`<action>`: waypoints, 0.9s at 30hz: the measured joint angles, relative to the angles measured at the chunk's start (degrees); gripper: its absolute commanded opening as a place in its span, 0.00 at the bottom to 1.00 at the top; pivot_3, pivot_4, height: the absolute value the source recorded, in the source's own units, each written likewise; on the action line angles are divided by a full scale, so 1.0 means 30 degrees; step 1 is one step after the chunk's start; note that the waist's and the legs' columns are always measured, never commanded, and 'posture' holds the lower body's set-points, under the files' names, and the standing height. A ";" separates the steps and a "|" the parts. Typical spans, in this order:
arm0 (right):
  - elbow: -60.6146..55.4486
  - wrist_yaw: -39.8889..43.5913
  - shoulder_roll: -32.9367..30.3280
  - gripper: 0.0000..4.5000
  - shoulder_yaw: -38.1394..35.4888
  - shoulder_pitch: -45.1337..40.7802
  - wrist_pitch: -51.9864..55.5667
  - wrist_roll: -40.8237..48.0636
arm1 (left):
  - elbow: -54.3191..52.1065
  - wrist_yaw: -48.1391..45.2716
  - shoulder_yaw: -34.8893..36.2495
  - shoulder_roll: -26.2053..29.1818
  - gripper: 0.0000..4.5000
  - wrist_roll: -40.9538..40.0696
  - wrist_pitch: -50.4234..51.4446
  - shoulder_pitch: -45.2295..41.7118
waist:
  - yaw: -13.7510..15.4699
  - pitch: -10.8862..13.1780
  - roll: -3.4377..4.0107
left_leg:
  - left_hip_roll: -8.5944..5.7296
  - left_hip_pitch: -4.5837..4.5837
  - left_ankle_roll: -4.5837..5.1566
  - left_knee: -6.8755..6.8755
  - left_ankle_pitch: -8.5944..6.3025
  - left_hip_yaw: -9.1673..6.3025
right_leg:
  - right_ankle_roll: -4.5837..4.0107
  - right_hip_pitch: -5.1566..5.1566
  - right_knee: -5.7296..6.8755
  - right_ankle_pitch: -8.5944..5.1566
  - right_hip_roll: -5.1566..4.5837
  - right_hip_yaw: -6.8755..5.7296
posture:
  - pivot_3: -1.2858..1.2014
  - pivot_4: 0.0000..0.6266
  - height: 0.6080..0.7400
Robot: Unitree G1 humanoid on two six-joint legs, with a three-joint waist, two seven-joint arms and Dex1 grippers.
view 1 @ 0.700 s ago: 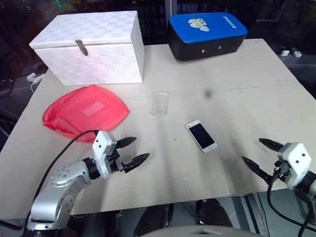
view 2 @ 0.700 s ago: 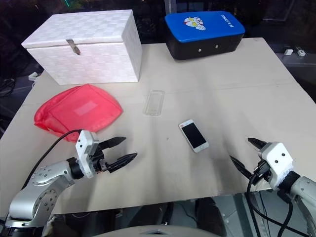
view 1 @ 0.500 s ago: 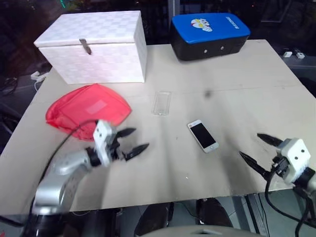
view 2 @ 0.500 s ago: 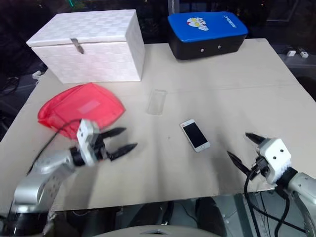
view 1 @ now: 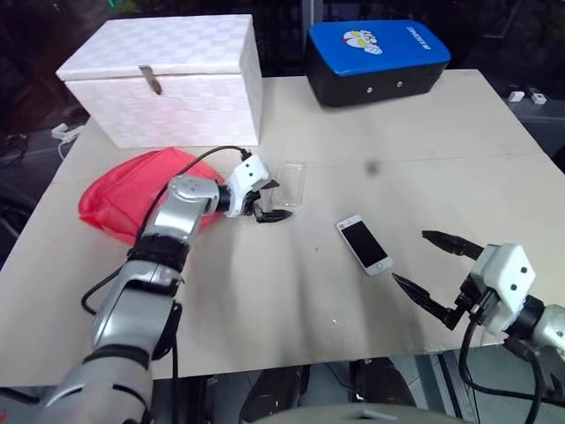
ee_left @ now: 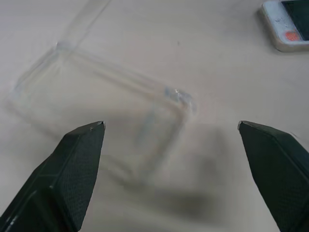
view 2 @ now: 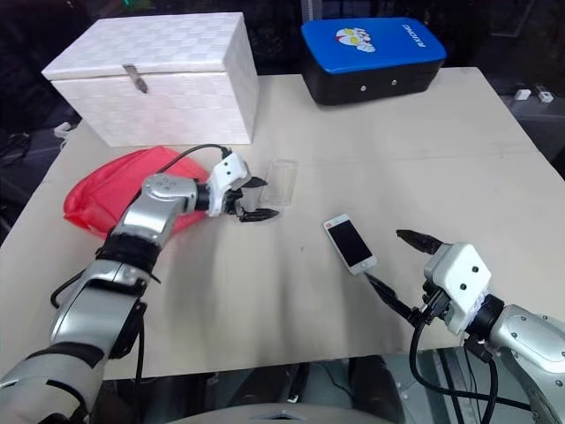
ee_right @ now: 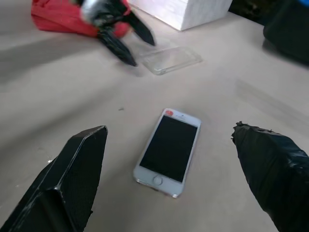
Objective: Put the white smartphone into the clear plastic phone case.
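The white smartphone [view 1: 364, 244] lies flat, screen up, on the beige table [view 1: 424, 150], right of centre and slightly skewed to the table edges. The clear plastic phone case [view 1: 291, 184] lies flat further back and to the left of the phone, well apart from it, empty. The left gripper [view 1: 267, 200] is extended over the table with its fingers spread; its tips sit just beside the near left edge of the case, with nothing between them. In the left wrist view the case [ee_left: 104, 96] lies ahead of the two spread fingers [ee_left: 77, 169], not gripped. The right gripper [view 1: 430, 268] hovers near the front right of the table, jaws wide apart and empty, pointing toward the phone; the right wrist view shows the phone [ee_right: 169, 150] between and beyond its fingertips, no contact. A red cloth bag [view 1: 132, 190] lies left of the case, partly under the left arm. A white woven box [view 1: 168, 79] and a blue-topped black case [view 1: 380, 49] stand at the back of the table.
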 measured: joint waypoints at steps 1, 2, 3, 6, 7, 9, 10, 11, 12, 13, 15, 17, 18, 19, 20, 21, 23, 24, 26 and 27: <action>-0.0135 -0.0087 0.0060 1.00 0.0032 0.0142 0.0004 -0.0050 | 0.0717 0.0000 -0.0112 -0.0139 0.62 0.0289 -0.0305 -0.0355 | -0.0097 0.0006 -0.0010 | 0.0002 0.0001 0.0001 -0.0005 0.0000 0.0021 | 0.0002 -0.0012 0.0007 -0.0001 0.0004 0.0023 | 0.52 0.24 1.00; -0.0416 -0.0344 0.0145 1.00 0.0078 0.0456 0.0003 -0.0184 | 0.1939 -0.0272 -0.0340 -0.0336 0.53 0.0734 -0.0905 -0.1023 | -0.0185 0.0010 -0.0018 | 0.0002 0.0004 0.0001 -0.0007 0.0000 0.0029 | 0.0004 -0.0020 0.0016 -0.0003 0.0004 0.0035 | 0.52 0.24 1.00; -0.0623 -0.0653 0.0192 1.00 0.0225 0.0743 -0.0031 -0.0439 | 0.2913 -0.0553 -0.0575 -0.0549 0.45 0.1135 -0.1494 -0.1647 | -0.0171 0.0008 -0.0020 | 0.0001 0.0007 0.0002 -0.0003 0.0000 0.0022 | 0.0007 -0.0013 0.0018 -0.0004 0.0002 0.0022 | 0.52 0.24 1.00; -0.0832 -0.1130 0.0328 1.00 0.0721 0.1307 -0.0454 -0.0817 | 0.3991 -0.1141 -0.0640 -0.0797 0.21 0.1509 -0.1762 -0.2225 | -0.0151 0.0001 -0.0032 | 0.0002 0.0033 0.0003 0.0020 0.0002 0.0016 | 0.0011 0.0017 0.0044 -0.0003 0.0011 0.0011 | 0.52 0.24 1.00; -0.0833 -0.1412 0.0431 1.00 0.0957 0.1647 -0.0771 -0.1075 | 0.4362 -0.1686 -0.0603 -0.0839 0.12 0.1534 -0.1434 -0.2476 | -0.0159 -0.0002 -0.0036 | 0.0002 0.0047 0.0003 0.0023 0.0003 0.0011 | 0.0019 0.0033 0.0048 0.0000 0.0019 0.0004 | 0.52 0.24 1.00; -0.0832 -0.1697 0.0497 1.00 0.1267 0.1952 -0.0981 -0.1374 | 0.4674 -0.2337 -0.0422 -0.0826 0.01 0.1530 -0.0752 -0.2704 | -0.0196 -0.0006 -0.0035 | 0.0002 0.0065 0.0005 0.0026 0.0003 0.0013 | 0.0023 0.0047 0.0062 -0.0001 0.0030 0.0002 | 0.52 0.24 1.00; -0.0833 -0.1978 0.0588 1.00 0.1503 0.2021 -0.1212 -0.1609 | 0.4370 -0.3034 0.0037 -0.0852 0.01 0.1263 0.1535 -0.2809 | -0.0274 -0.0006 -0.0038 | 0.0001 0.0062 0.0006 0.0037 0.0003 0.0011 | 0.0025 0.0046 0.0065 -0.0001 0.0060 -0.0004 | 0.52 0.24 1.00; -0.0834 -0.2070 0.0659 1.00 0.1658 0.2039 -0.1318 -0.1756 | 0.3809 -0.3348 0.0315 -0.0834 0.01 0.0933 0.3556 -0.2787 | -0.0356 -0.0005 -0.0037 | 0.0000 0.0057 0.0007 0.0042 0.0003 0.0008 | 0.0026 0.0045 0.0067 -0.0002 0.0100 -0.0006 | 0.52 0.24 1.00; -0.0833 -0.2236 0.0739 1.00 0.1917 0.2051 -0.1395 -0.1964 | 0.2332 -0.3612 0.0732 -0.0808 0.01 0.0439 0.7267 -0.2600 | -0.0511 -0.0002 -0.0037 | -0.0002 0.0035 0.0010 0.0061 0.0002 -0.0001 | 0.0030 0.0033 0.0069 -0.0004 0.0113 -0.0009 | 0.52 0.24 1.00; -0.0833 -0.2279 0.0773 1.00 0.1996 0.2048 -0.1399 -0.2038 | 0.1555 -0.3600 0.0895 -0.0821 0.01 0.0202 0.8721 -0.2468 | -0.0554 0.0001 -0.0039 | -0.0002 0.0027 0.0011 0.0065 0.0001 -0.0011 | 0.0037 0.0031 0.0068 -0.0009 0.0113 -0.0013 | 0.52 0.24 1.00; -0.0828 -0.2421 0.0904 1.00 0.2123 0.1937 -0.1390 -0.2213 | -0.2786 -0.2693 0.1706 -0.0825 0.01 -0.0767 1.4560 -0.1406 | -0.0624 0.0008 -0.0044 | 0.0000 0.0004 0.0013 0.0064 0.0000 -0.0025 | 0.0045 0.0014 0.0057 -0.0015 0.0094 -0.0005 | 0.52 0.24 1.00; -0.0773 -0.2401 0.0997 1.00 0.2600 0.1479 -0.1379 -0.2302 | -0.9473 -0.0109 0.3327 -0.1279 0.01 -0.1782 2.2218 -0.0090 | -0.0640 0.0017 -0.0058 | 0.0003 -0.0048 0.0010 0.0060 0.0000 -0.0029 | 0.0040 -0.0054 0.0053 -0.0013 0.0022 0.0036 | 0.52 0.24 1.00; -0.0759 -0.2379 0.0993 1.00 0.2722 0.1392 -0.1378 -0.2326 | -1.0239 0.0369 0.3602 -0.1408 0.01 -0.1907 2.3279 -0.0048 | -0.0620 0.0017 -0.0058 | 0.0002 -0.0048 0.0010 0.0060 0.0000 -0.0031 | 0.0041 -0.0054 0.0057 -0.0013 0.0021 0.0036 | 0.52 0.24 1.00; -0.0753 -0.2360 0.0991 1.00 0.2819 0.1235 -0.1379 -0.2348 | -1.1295 0.1053 0.4126 -0.1696 0.01 -0.1961 2.4642 0.0065 | -0.0586 0.0017 -0.0058 | 0.0003 -0.0041 0.0007 0.0059 0.0001 -0.0026 | 0.0040 -0.0054 0.0058 -0.0013 0.0024 0.0035 | 0.52 0.24 1.00; -0.0714 -0.2314 0.0976 1.00 0.2947 0.1031 -0.1379 -0.2365 | -1.3145 0.2221 0.4943 -0.2236 0.01 -0.2037 2.6898 0.0172 | -0.0540 0.0016 -0.0058 | 0.0002 -0.0036 0.0005 0.0060 0.0003 -0.0028 | 0.0039 -0.0049 0.0066 -0.0013 0.0021 0.0039 | 0.52 0.24 1.00; -0.0680 -0.2235 0.0962 1.00 0.2994 0.0865 -0.1379 -0.2361 | -1.4389 0.2987 0.5456 -0.2662 0.01 -0.2072 2.8320 0.0299 | -0.0508 0.0015 -0.0057 | 0.0002 -0.0027 0.0003 0.0060 0.0004 -0.0027 | 0.0040 -0.0036 0.0067 -0.0013 0.0021 0.0042 | 0.52 0.24 1.00; -0.0293 -0.1960 0.0913 1.00 0.3021 0.0453 -0.1381 -0.2333 | -1.7003 0.4861 0.6144 -0.3975 0.01 -0.2235 3.0392 0.1123 | -0.0428 0.0009 -0.0050 | 0.0003 0.0035 0.0001 0.0060 0.0002 -0.0023 | 0.0041 0.0038 0.0057 -0.0014 0.0014 0.0058 | 0.52 0.24 1.00; -0.0094 -0.1883 0.0853 1.00 0.3024 0.0288 -0.1381 -0.2326 | -1.7691 0.5408 0.6112 -0.4467 0.01 -0.2327 3.0808 0.1597 | -0.0386 0.0009 -0.0050 | 0.0002 0.0040 0.0001 0.0060 0.0002 -0.0016 | 0.0041 0.0040 0.0059 -0.0013 0.0016 0.0062 | 0.52 0.24 1.00; 0.0315 -0.1595 0.0825 1.00 0.3022 -0.0065 -0.1377 -0.2233 | -1.8471 0.6629 0.6060 -0.5527 0.12 -0.2655 3.1197 0.2854 | -0.0353 0.0011 -0.0052 | 0.0002 0.0044 -0.0002 0.0060 0.0004 -0.0011 | 0.0040 0.0037 0.0065 -0.0012 0.0016 0.0070 | 0.52 0.24 1.00; 0.0637 -0.1403 0.0822 1.00 0.3051 -0.0273 -0.1377 -0.2163 | -1.8558 0.7238 0.5878 -0.5884 0.20 -0.2893 3.1143 0.3652 | -0.0352 0.0012 -0.0054 | 0.0005 0.0044 -0.0006 0.0058 0.0005 -0.0017 | 0.0037 0.0036 0.0067 -0.0011 0.0018 0.0075 | 0.52 0.24 1.00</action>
